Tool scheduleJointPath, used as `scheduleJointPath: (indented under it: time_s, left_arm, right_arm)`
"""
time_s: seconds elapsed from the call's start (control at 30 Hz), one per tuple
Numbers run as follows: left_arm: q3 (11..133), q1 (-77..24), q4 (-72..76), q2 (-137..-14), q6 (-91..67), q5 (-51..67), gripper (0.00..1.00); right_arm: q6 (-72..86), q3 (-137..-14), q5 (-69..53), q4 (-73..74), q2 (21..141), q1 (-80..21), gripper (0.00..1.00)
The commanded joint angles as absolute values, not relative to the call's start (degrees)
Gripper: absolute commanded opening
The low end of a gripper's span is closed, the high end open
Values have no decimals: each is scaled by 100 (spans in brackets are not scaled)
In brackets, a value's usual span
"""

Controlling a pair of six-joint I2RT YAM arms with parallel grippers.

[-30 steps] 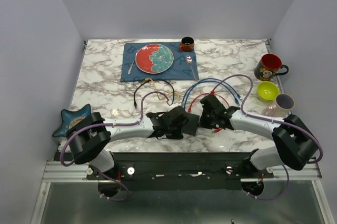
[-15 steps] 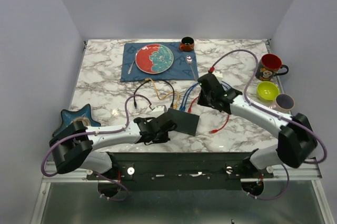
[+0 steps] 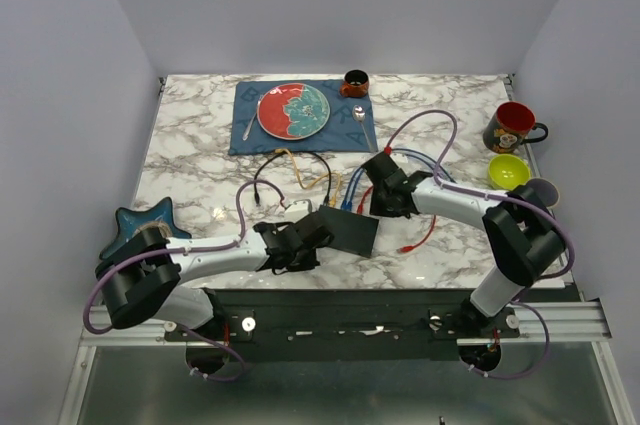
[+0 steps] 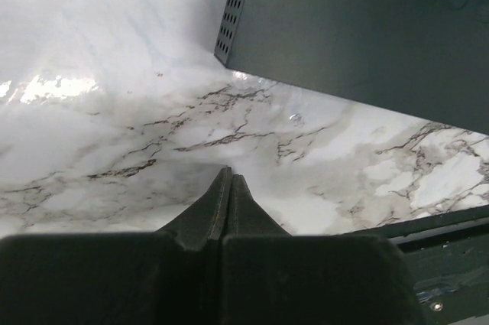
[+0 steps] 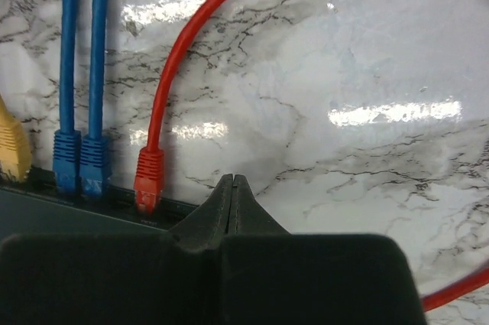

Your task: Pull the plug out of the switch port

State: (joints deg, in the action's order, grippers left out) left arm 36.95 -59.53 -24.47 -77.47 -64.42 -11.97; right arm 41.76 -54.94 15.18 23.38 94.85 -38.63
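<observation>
Beside the switch (image 3: 350,232), seen from above, the left end effector (image 3: 300,247) sits at its near-left side and the right end effector (image 3: 372,205) at its socket edge.

Left wrist: clenched, empty, short of the switch's corner.

Right wrist: clenched, empty, just right of the red plug (image 5: 148,180). Staying shut, it would likely shove the plug or skid the unbraced switch.

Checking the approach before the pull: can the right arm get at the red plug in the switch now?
Probably yes. The right arm holds its shut jaws beside the red plug, over bare marble with nothing between. The blue plugs crowd only its far side. The jaws must open first.
</observation>
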Motion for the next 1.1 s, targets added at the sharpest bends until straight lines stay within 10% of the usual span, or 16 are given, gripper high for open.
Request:
scheduleJointPath:
  time_s: [0.0, 1.07]
  left_arm:
    - [3700, -5845, -2189, -7989, -6302, -1161, 0]
    - [4816, -4351, -2698, -8402, -5353, -1072, 12]
  right_arm:
    - [4280, -4905, 994, 1829, 9405, -3963, 1]
    - [5080, -5176, -457, 879, 9316, -6003, 1]
